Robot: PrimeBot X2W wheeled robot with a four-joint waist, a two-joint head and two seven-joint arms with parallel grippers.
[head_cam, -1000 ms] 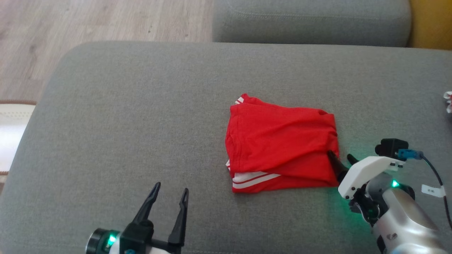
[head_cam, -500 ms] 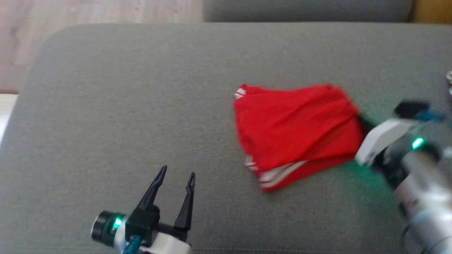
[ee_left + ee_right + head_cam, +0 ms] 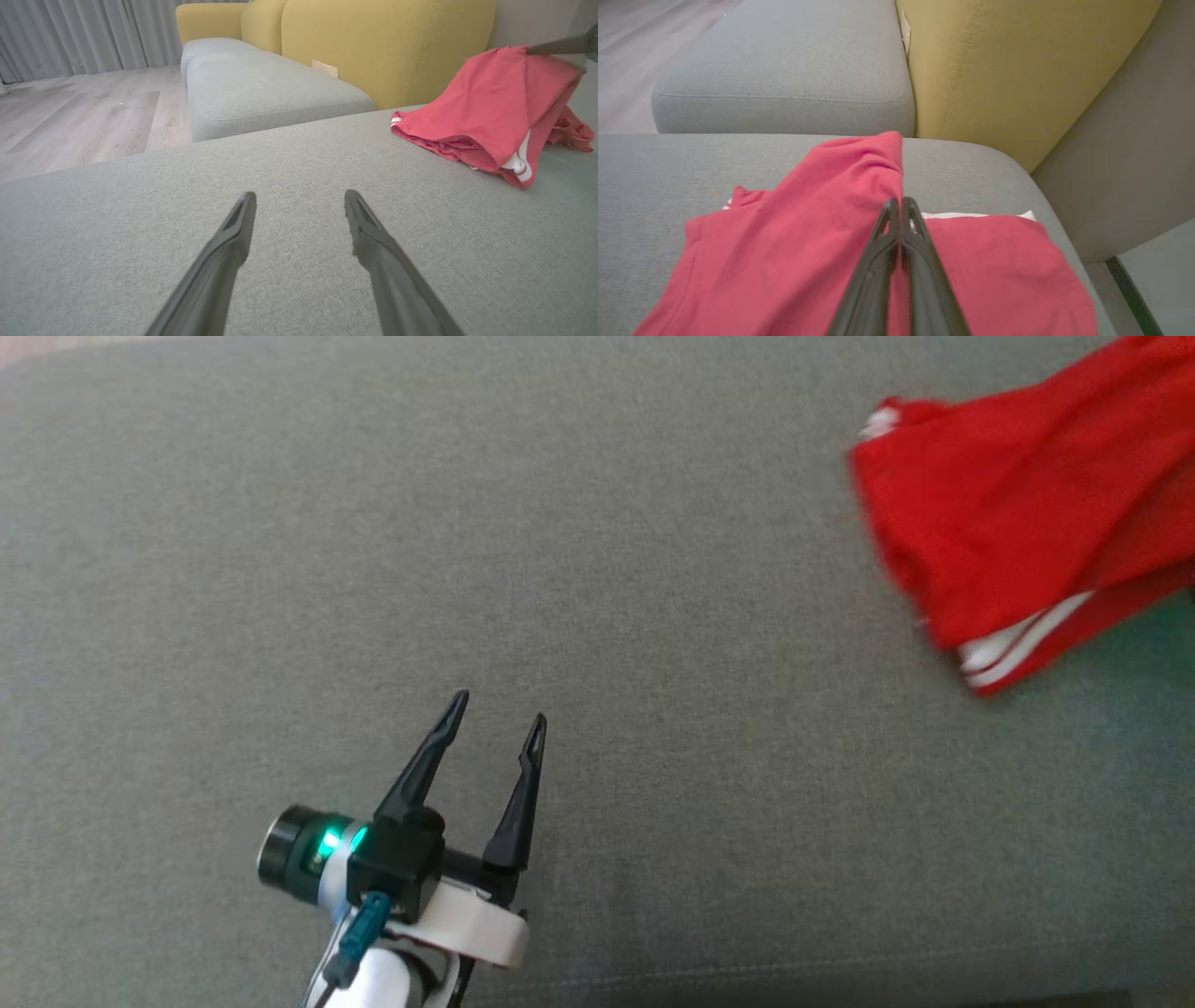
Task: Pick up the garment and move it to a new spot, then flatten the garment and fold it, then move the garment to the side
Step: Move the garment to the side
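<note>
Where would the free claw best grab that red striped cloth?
Probably the white-striped corner of the red folded cloth, hanging low near the grey fabric cushion. The open left claw could come in from its own side, level with the cushion: the layers stack there, while the shut right claw pinches the raised far edge.

No legible text, number or brand from where I sit. Nearest candidate: a small pale tag (image 3: 325,68) at the seam of the yellow sofa back (image 3: 387,42), seen from both wrist cameras; too small and washed out for me to tell whether anything is printed on it. The red garment (image 3: 1008,523) carries white stripes (image 3: 1018,639) along one edge, plain bands, and I can make out no lettering or logo on them.
</note>
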